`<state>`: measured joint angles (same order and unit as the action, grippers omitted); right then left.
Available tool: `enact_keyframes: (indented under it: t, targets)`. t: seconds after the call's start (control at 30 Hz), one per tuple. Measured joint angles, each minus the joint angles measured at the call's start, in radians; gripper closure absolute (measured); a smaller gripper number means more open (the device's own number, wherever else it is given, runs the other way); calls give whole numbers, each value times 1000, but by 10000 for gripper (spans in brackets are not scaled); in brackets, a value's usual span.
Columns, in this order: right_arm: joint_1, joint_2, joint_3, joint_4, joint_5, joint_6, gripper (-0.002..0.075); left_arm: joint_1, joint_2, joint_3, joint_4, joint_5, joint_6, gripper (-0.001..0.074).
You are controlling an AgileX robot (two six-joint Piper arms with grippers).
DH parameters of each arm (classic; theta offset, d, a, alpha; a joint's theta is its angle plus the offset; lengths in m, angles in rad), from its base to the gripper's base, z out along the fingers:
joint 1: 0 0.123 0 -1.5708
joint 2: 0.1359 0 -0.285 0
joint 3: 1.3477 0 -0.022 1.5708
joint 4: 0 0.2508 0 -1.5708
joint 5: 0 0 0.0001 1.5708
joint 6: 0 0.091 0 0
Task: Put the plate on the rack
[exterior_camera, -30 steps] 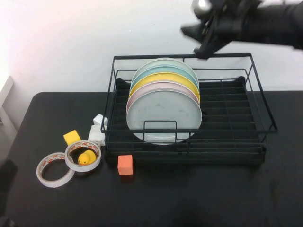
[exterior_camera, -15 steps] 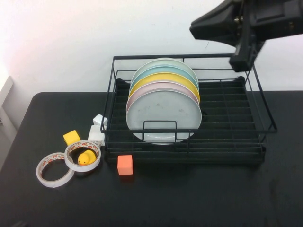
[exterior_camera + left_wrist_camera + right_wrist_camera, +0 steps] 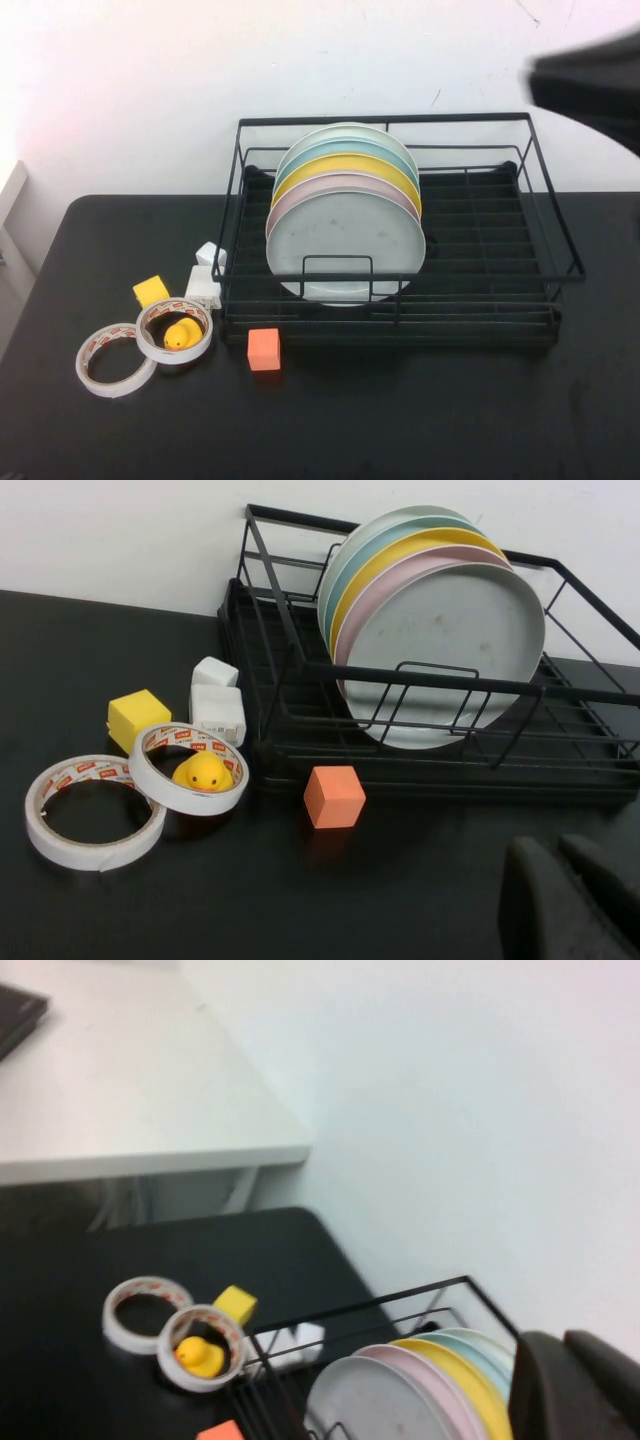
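Plate: the plate (image 3: 346, 243) stands on edge in the rack (image 3: 395, 229), frontmost of the row, a pink plate (image 3: 340, 183) just behind it.
Rack: sits on the black table (image 3: 400, 420), toward its rear.
My right gripper (image 3: 585, 1385): raised at the rack's far right corner; fingers close together, apparently empty, though only their tips show.
My left gripper (image 3: 570, 900): low over the table before the rack; it is closed.
Loose items: an orange cube (image 3: 264, 349) at the rack's front rail; two tape rolls (image 3: 140, 345) to the left.
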<state>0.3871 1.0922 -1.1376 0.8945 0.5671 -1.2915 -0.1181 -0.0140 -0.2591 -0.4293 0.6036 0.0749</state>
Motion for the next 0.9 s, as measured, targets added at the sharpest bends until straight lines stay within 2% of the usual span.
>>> enact_keyframes:
  t: [0.23,0.43,0.77,0.9]
  targets:
    - [0,-310,232,15,-101,-10,727,0,0,0,4,0,-1,736]
    - [0,-490,347,19,-121,-10,727,0,0,0,5,0,-1,736]
    - [0,-566,438,19,-91,-2,727,0,0,0,8,0,-1,736]
    - [0,-567,521,19,-171,28,727,0,0,0,8,0,-1,736]
